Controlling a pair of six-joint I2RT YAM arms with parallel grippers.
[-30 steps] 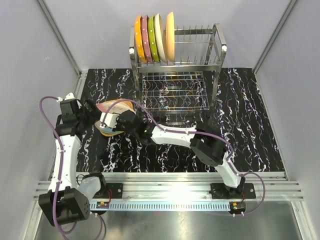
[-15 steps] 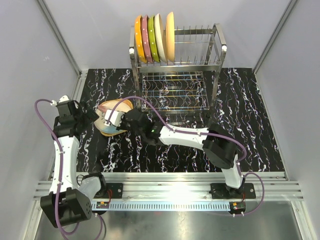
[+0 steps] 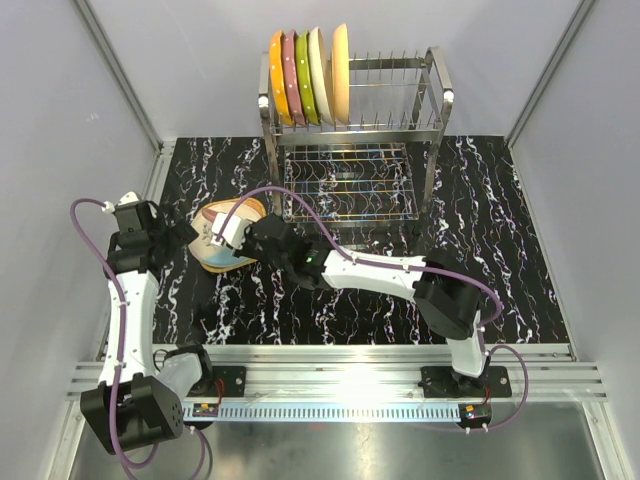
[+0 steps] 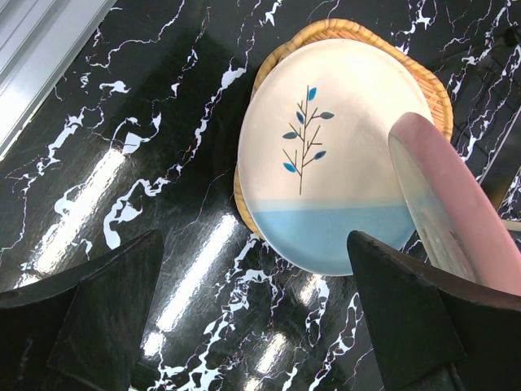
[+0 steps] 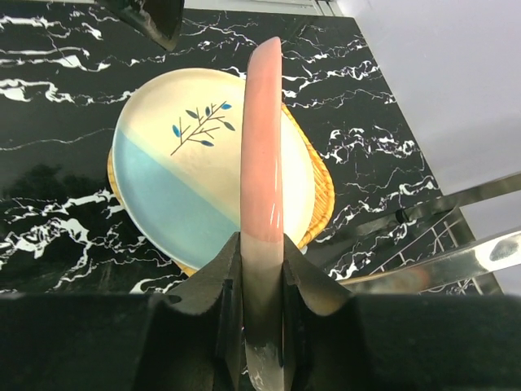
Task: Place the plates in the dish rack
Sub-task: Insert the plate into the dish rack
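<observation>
Lifting one plate off the stack is the step in hand. The right tool [image 5: 262, 244] is clamped on the rim of a pink plate [image 5: 262, 138], held on edge just above the cream-and-blue plate [image 4: 334, 155], which lies on a tan plate [image 4: 350, 28] on the tabletop [image 3: 500, 230]. The left tool [image 4: 254, 269] hangs beside the stack, jaws spread wide, holding nothing. Five plates [image 3: 308, 78] stand at the left of the dish rack [image 3: 435, 110] upper tier. The next move probably calls for carrying the pink plate upright to the free prongs [image 3: 390, 62] right of them.
</observation>
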